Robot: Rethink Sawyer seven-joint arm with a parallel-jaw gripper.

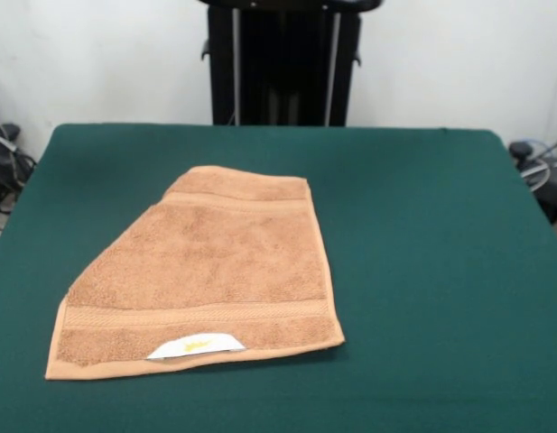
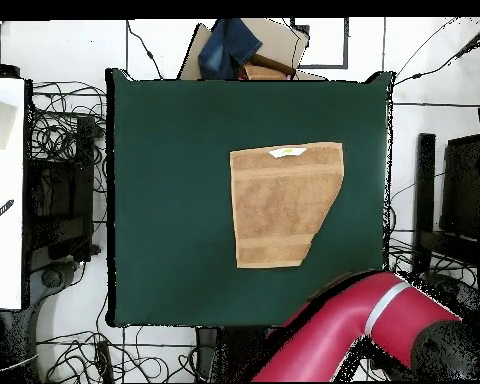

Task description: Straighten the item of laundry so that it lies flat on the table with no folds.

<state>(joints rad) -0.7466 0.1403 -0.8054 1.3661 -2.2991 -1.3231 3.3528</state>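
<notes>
1. On the table [image 1: 422, 225], roughly mid-surface, lies the towel [image 1: 215, 262]. Nothing else is on the green cloth.
2. Towel shape: not a full rectangle. In the front view the far-left corner is missing and a long diagonal edge [image 1: 116, 248] runs from the far end down toward the near-left corner. Looks like that corner is folded under, though the tucked part itself is hidden.
3. Label [image 1: 197, 345] sits at the near hem in the front view, between the 2 near corners. Woven bands show at both ends.
4. Arm [image 2: 354, 330] shows only in the overhead view, off the table edge near the base, well apart from the towel. Claw is not visible in either view, so I can't tell whether it's apart or together.
5. Handling, my read: light, soft, limp terry. It won't hold shape and will drape and drag. Fuzzy towel on a felt-like surface likely means high friction, so it should stay put while 1 edge is pulled.
6. Grip point, my read: pinch the diagonal fold edge near its middle, lift slightly, pull outward to the missing corner's side.
7. Risk: pinching both layers, or dragging the whole towel instead of unfolding it.
</notes>
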